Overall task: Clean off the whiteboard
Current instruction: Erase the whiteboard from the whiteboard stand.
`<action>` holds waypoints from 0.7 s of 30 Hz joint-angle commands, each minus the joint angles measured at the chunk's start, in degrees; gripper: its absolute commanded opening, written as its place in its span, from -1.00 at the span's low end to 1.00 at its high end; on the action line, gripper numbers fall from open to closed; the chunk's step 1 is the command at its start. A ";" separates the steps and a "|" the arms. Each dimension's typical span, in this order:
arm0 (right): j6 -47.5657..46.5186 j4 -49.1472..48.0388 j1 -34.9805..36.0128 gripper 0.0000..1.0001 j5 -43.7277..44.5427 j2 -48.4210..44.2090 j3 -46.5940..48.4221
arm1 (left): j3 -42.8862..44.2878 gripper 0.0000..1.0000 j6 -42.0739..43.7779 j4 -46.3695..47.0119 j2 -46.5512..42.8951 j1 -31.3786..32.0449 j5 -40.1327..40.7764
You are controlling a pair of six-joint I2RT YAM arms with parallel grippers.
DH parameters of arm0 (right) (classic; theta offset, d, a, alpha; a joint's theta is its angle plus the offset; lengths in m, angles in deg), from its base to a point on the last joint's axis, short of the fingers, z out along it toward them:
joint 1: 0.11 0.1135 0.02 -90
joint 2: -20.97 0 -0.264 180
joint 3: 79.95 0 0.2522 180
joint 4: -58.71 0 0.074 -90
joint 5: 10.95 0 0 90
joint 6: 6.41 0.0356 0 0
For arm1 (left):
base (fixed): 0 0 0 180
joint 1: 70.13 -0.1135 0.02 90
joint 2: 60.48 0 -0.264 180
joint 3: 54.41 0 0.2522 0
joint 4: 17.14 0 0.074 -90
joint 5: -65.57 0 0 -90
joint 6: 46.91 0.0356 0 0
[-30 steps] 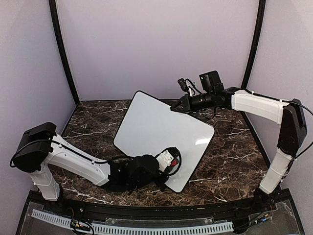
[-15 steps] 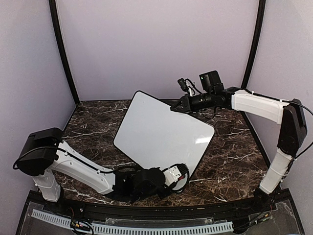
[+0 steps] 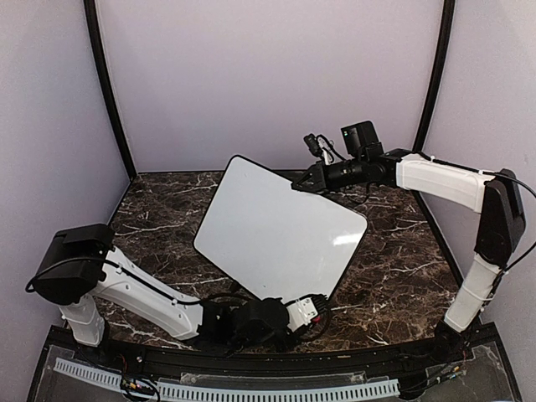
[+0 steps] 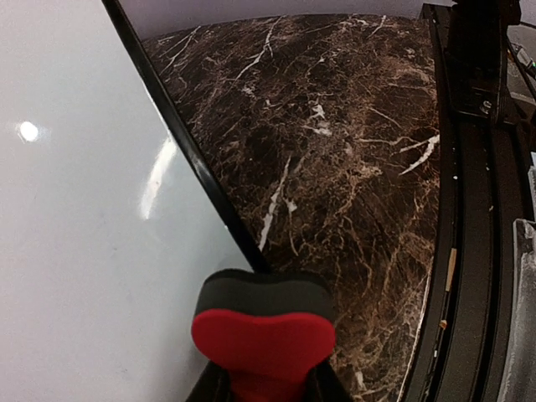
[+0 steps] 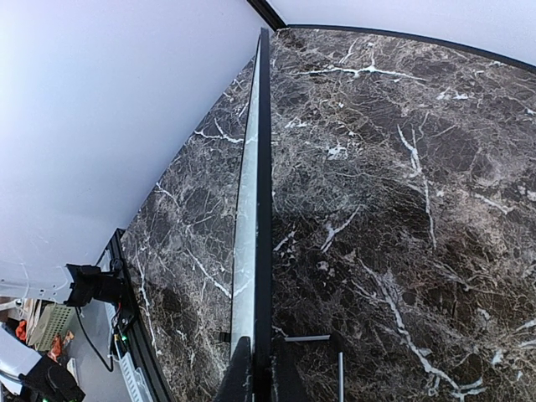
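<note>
Marble table (image 3: 402, 276) under whiteboard (image 3: 276, 226); right gripper (image 3: 300, 186) pinches its edge, left gripper (image 4: 266, 387) clamps eraser (image 4: 264, 331).

The whiteboard (image 3: 276, 230) is held at a tilt over the middle of the bench (image 3: 394, 276), turned cornerwise. The right gripper (image 3: 300, 186) is at its far edge, with the rim between the fingers. The left gripper (image 3: 314, 311) is low at the near corner, in front of the whiteboard. It holds the eraser (image 4: 264, 322) at the rim there, seemingly half over the bench; contact cannot be made out.
</note>
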 commanded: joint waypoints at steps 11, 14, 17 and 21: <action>-3.91 4.87 2.91 -1.00 0.92 2.98 -3.53 | 2.73 -1.00 0.74 -2.78 -4.59 -16.65 6.10; -3.85 4.83 2.98 -1.00 0.99 2.96 -3.54 | 2.12 -1.00 -0.09 -4.23 -5.49 -19.70 6.16; -3.84 4.80 2.93 -1.00 0.93 2.81 -3.54 | 2.33 -1.00 -1.87 -7.38 -6.16 -23.45 6.58; -3.84 4.85 2.97 -1.00 0.92 2.42 -3.60 | 2.45 -1.00 -3.93 -10.26 -7.32 -27.09 6.74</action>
